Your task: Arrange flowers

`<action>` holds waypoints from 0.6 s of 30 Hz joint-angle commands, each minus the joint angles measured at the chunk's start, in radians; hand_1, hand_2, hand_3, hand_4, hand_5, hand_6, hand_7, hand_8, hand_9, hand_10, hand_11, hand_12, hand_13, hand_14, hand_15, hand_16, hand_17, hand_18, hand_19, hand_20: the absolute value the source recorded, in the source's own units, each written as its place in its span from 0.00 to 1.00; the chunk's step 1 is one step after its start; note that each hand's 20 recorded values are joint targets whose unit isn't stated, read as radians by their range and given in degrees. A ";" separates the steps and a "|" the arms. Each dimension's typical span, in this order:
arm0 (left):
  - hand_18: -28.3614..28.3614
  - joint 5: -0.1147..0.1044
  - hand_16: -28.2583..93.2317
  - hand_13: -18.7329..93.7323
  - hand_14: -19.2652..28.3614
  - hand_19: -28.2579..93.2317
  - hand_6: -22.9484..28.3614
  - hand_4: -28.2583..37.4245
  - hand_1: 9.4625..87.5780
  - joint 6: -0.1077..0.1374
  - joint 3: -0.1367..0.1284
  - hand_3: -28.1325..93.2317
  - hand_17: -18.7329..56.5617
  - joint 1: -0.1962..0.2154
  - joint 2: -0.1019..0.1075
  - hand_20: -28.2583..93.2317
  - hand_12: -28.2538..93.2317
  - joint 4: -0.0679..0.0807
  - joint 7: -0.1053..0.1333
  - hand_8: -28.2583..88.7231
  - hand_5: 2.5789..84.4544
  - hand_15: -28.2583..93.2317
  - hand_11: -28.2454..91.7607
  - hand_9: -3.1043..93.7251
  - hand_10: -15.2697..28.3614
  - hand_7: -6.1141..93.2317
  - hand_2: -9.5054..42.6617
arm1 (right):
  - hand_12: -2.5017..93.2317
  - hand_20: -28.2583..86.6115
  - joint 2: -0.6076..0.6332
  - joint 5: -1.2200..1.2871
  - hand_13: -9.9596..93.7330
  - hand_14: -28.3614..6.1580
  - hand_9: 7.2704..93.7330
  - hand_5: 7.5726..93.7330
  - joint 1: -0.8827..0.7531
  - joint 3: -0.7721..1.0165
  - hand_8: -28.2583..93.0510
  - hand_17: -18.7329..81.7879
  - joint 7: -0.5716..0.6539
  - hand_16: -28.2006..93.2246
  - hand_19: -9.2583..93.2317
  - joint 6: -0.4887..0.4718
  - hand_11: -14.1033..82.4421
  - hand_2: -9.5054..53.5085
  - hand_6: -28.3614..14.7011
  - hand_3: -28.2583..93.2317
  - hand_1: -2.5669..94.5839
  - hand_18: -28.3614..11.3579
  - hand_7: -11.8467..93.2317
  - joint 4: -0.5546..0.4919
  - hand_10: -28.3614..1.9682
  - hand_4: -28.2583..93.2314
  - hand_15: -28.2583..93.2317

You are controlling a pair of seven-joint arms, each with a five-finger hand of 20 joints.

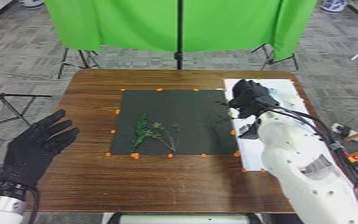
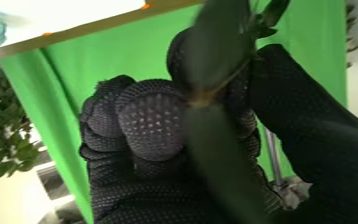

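My right hand (image 1: 251,97) is over the dark mat's right edge and the white board. In the right wrist view its fingers curl, and the hand (image 2: 149,125) pinches a leafy green stem (image 2: 213,145) against the thumb. Thin green leaves (image 1: 218,116) show just left of that hand, over the mat. A fern-like green sprig (image 1: 141,131) lies on the dark mat (image 1: 180,102), beside a branching sprig (image 1: 163,135). My left hand (image 1: 39,146) is at the table's left edge, open with nothing held.
A white board (image 1: 253,159) lies along the right of the brown table (image 1: 158,185), with a pale blue object (image 1: 284,89) near its far end. Orange markers edge the mat. A green curtain (image 1: 122,25) hangs behind, with black stands beyond the table.
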 commanded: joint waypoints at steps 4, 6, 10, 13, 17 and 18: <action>0.89 -0.003 0.22 0.42 0.74 0.63 0.50 0.04 0.20 0.000 0.005 0.82 0.15 0.006 0.005 0.27 0.34 0.006 -0.008 0.16 0.43 0.54 0.47 0.37 0.64 0.27 0.11 | 0.44 0.57 -0.095 -0.047 0.93 0.75 0.99 0.67 -0.062 -0.084 0.17 0.59 0.110 0.48 0.93 -0.077 0.48 0.01 0.37 1.00 0.46 0.21 0.83 0.064 0.82 0.12 0.76; 0.89 -0.005 0.22 0.42 0.74 0.63 0.50 0.04 0.20 0.003 0.007 0.82 0.15 0.010 0.007 0.27 0.34 0.006 -0.005 0.16 0.43 0.54 0.47 0.37 0.64 0.27 0.11 | 0.44 0.57 -0.103 -0.050 0.93 0.75 0.99 0.67 -0.059 -0.096 0.17 0.60 0.149 0.48 0.94 -0.092 0.48 0.01 0.37 1.00 0.45 0.21 0.83 0.067 0.83 0.13 0.75; 0.89 -0.005 0.22 0.42 0.74 0.63 0.49 0.04 0.20 0.004 0.005 0.82 0.15 0.009 0.007 0.27 0.34 0.007 -0.008 0.16 0.43 0.54 0.47 0.37 0.64 0.27 0.11 | 0.41 0.54 -0.117 -0.045 0.96 0.76 1.00 0.68 -0.049 -0.111 0.18 0.62 0.179 0.48 0.96 -0.132 0.51 0.00 0.38 1.00 0.44 0.20 0.83 0.074 0.84 0.16 0.75; 0.89 -0.004 0.22 0.42 0.74 0.63 0.49 0.03 0.20 0.001 0.006 0.83 0.15 0.005 0.007 0.28 0.34 0.008 -0.010 0.16 0.43 0.54 0.47 0.37 0.64 0.27 0.11 | 0.40 0.53 -0.130 -0.029 0.97 0.75 1.00 0.68 -0.038 -0.118 0.19 0.63 0.206 0.48 0.97 -0.179 0.52 0.00 0.40 1.00 0.43 0.20 0.83 0.074 0.84 0.17 0.74; 0.89 -0.004 0.22 0.42 0.74 0.63 0.49 0.03 0.20 -0.001 0.006 0.82 0.15 0.005 0.005 0.28 0.33 0.008 -0.012 0.16 0.43 0.54 0.47 0.37 0.64 0.27 0.11 | 0.38 0.52 -0.150 0.004 0.98 0.75 1.00 0.69 -0.027 -0.112 0.22 0.63 0.209 0.48 0.98 -0.251 0.54 0.00 0.44 1.00 0.41 0.19 0.83 0.069 0.83 0.17 0.74; 0.89 -0.004 0.22 0.42 0.74 0.63 0.49 0.03 0.20 0.002 0.007 0.82 0.15 0.006 0.008 0.28 0.34 0.008 -0.010 0.16 0.43 0.54 0.47 0.37 0.64 0.27 0.11 | 0.37 0.51 -0.153 0.013 0.98 0.75 1.00 0.69 -0.024 -0.114 0.22 0.63 0.205 0.48 0.98 -0.250 0.55 0.00 0.45 1.00 0.41 0.19 0.83 0.072 0.81 0.16 0.74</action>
